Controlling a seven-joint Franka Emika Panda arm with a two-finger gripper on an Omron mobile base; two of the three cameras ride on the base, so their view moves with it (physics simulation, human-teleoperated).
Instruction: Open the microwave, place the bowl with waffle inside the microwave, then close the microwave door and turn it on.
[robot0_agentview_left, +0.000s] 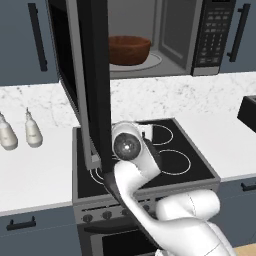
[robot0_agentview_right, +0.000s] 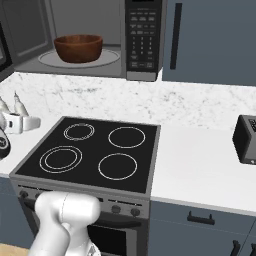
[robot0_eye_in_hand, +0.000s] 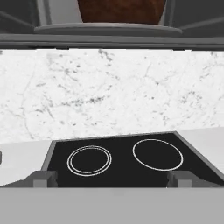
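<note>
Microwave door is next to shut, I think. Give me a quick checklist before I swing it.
1. Bowl with waffle on the turntable inside the microwave: ok.
2. Waffle in the bowl: cannot tell, hidden by its wall.
3. Microwave door standing wide open: ok.
4. Tool open and holding nothing: ok.
5. Tool out of the cavity, over the stove: ok.
6. Keypad unobstructed: ok.

My arm rises from the base in a bent pose, elbow low and forearm angled upward, wrist joint raised. My end effector is level and faces forward. Its jaws stand fully apart, one fingertip at each lower side of the hand view. Nothing sits between them.
</note>
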